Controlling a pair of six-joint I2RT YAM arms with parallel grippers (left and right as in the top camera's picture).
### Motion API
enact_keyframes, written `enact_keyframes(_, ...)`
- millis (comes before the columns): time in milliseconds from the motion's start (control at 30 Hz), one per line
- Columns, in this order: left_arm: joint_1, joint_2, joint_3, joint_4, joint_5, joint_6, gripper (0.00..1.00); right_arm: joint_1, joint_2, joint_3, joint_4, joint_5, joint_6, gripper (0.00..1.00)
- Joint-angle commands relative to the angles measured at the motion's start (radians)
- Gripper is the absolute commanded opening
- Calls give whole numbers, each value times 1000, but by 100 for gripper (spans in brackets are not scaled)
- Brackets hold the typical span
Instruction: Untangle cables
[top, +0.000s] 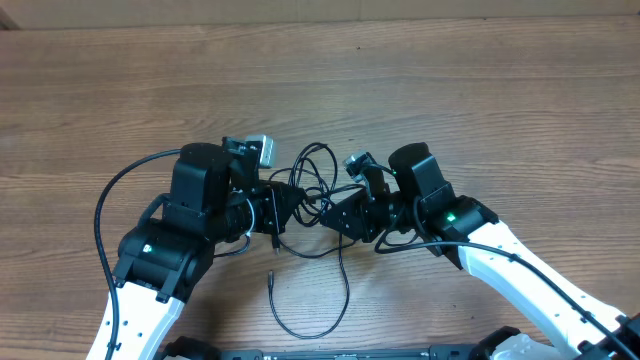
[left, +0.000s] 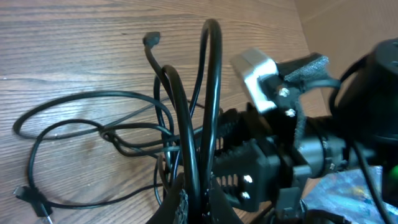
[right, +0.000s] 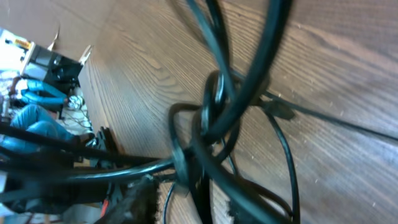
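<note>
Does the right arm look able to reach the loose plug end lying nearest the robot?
Probably yes: the plug end lies uncovered near the right gripper, though thin cables and the left gripper crowd the way.

Black cables (top: 318, 200) at frame centre; brown table (top: 480, 90) with fine darker wood-grain streaks all over.

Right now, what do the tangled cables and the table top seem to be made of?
The cables: a black rubbery or plastic sheath, smooth with a slight sheen. They bend in soft loops, so they look flexible. The table: brown wood grain with a matte finish. Whether it is solid wood or printed laminate cannot be told from the look.
</note>
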Motion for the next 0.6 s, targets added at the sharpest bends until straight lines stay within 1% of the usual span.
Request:
enact_keyframes(0,0,-13,14,7,54,-6,4,3,5,15,10,-14,-23,20)
enact_keyframes(67,0,-13,14,10,51,-6,4,3,5,15,1,-14,-23,4)
enact_keyframes(167,0,-13,14,11,1,-6,4,3,4,15,-23,-14,-23,4)
enact_keyframes(333,0,-13,13,-49,-218,-6,6,-31,-21,16,-30,-24,-23,4)
enact_keyframes(433,0,-8,11,-106,-351,-6,8,-74,-85,16,-29,-78,-23,4)
enact_keyframes(567,0,24,10,-172,-487,-24,5,-161,-202,16,-28,-167,-21,4)
